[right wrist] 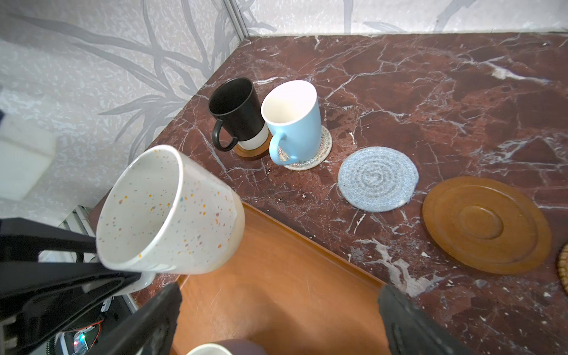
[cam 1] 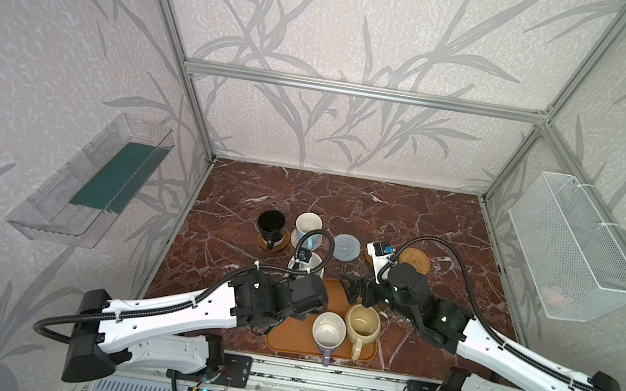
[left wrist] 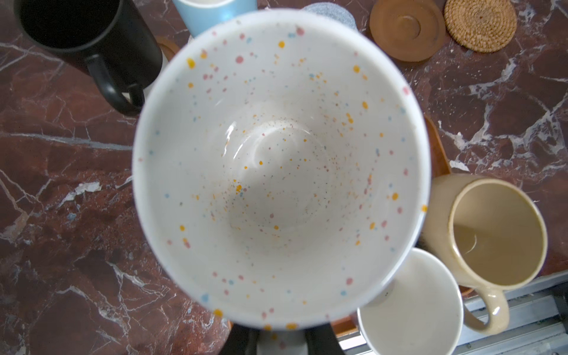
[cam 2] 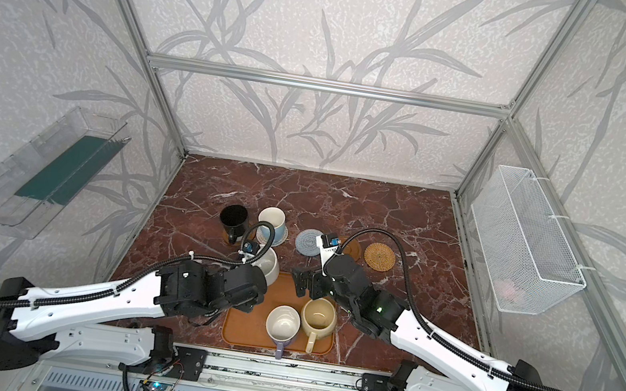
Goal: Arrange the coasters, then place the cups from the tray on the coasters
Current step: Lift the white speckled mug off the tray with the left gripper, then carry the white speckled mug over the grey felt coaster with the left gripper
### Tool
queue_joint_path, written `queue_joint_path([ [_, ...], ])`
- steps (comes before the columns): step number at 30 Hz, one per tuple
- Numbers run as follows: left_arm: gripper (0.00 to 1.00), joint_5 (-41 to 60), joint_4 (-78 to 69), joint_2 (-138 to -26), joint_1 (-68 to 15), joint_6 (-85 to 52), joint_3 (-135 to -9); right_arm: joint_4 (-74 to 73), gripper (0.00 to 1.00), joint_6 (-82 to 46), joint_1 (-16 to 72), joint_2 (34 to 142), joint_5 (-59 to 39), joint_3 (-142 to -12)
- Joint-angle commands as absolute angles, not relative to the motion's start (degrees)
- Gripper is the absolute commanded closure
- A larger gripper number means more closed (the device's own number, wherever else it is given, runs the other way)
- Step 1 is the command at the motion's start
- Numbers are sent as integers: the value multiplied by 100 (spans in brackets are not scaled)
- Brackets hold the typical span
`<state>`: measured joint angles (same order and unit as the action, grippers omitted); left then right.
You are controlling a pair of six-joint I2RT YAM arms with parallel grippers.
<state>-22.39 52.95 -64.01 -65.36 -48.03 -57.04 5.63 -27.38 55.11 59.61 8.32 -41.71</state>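
Observation:
My left gripper (left wrist: 281,341) is shut on the handle of the speckled white cup (cam 1: 307,263), which hangs tilted above the far left corner of the orange-brown tray (cam 1: 294,339). My right gripper (right wrist: 281,298) stands open and empty over the tray. The lavender cup (cam 1: 329,329) and the beige-yellow cup (cam 1: 362,324) stand on the tray. The black cup (cam 1: 271,222) rests on a brown wooden coaster (cam 1: 282,244). The light blue cup (cam 1: 307,223) sits on the cream woven coaster (right wrist: 322,147). The blue-grey coaster (cam 1: 346,247), a second wooden coaster (right wrist: 485,224) and the rattan coaster (cam 1: 414,260) lie bare.
A clear plastic bin (cam 1: 90,180) hangs on the left wall and a white wire basket (cam 1: 576,248) on the right wall. Aluminium frame posts stand at the marble table's corners, and a metal rail (cam 1: 316,386) runs along its front edge.

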Motion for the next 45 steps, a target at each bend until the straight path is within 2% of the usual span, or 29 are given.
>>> queue_joint_path([
  [1,100,-2423,4691,-6605,-6334,-4271,-6188,360,0,-2630,5502,5730,993,-4081],
  [8,100,-2131,4211,-7235,-5923,-3938,-6705,532,1,-2741,5438,5251,1379,-3865],
  [21,100,-1822,3972,-8179,-5246,-3397,-7505,697,1,-2795,4991,4757,1323,-3510],
  [42,100,-1536,3226,-10282,-4683,-3307,-8577,538,1,-3085,4104,4821,687,-3030],
  [45,100,-1509,3133,-10516,-4628,-3399,-8693,459,1,-3190,3848,4882,353,-2954],
])
